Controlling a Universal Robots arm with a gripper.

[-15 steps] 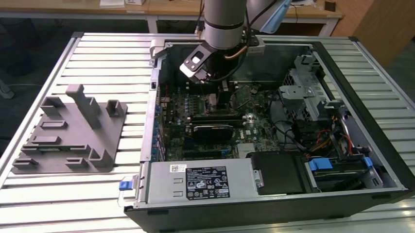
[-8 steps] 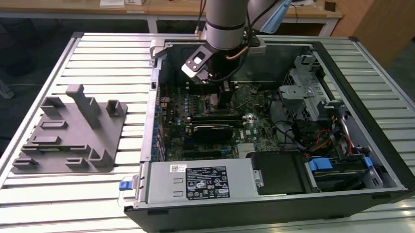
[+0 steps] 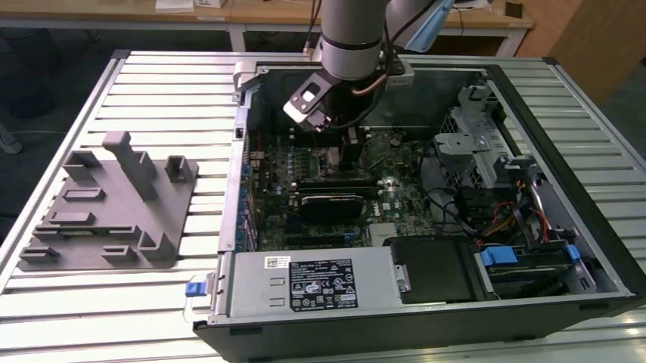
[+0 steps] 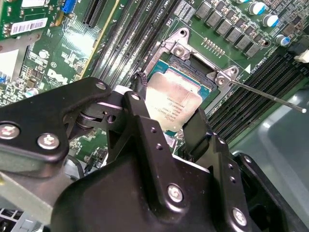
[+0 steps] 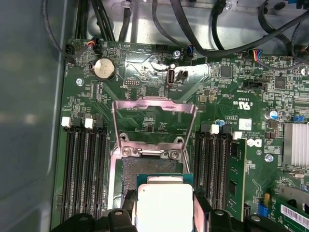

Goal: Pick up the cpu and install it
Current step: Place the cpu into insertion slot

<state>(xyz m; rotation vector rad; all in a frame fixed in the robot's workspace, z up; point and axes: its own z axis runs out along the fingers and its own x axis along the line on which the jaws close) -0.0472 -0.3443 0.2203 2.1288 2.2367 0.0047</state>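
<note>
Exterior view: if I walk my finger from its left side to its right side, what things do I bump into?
Grey tray → hand, gripping the cpu inside the computer case → metal drive cage.

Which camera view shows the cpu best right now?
The second wrist view: the cpu is close and nearly whole, its silver top held between the claw's fingers over the open socket. The first wrist view crops it at the edge; in the exterior view the arm hides it.
</note>
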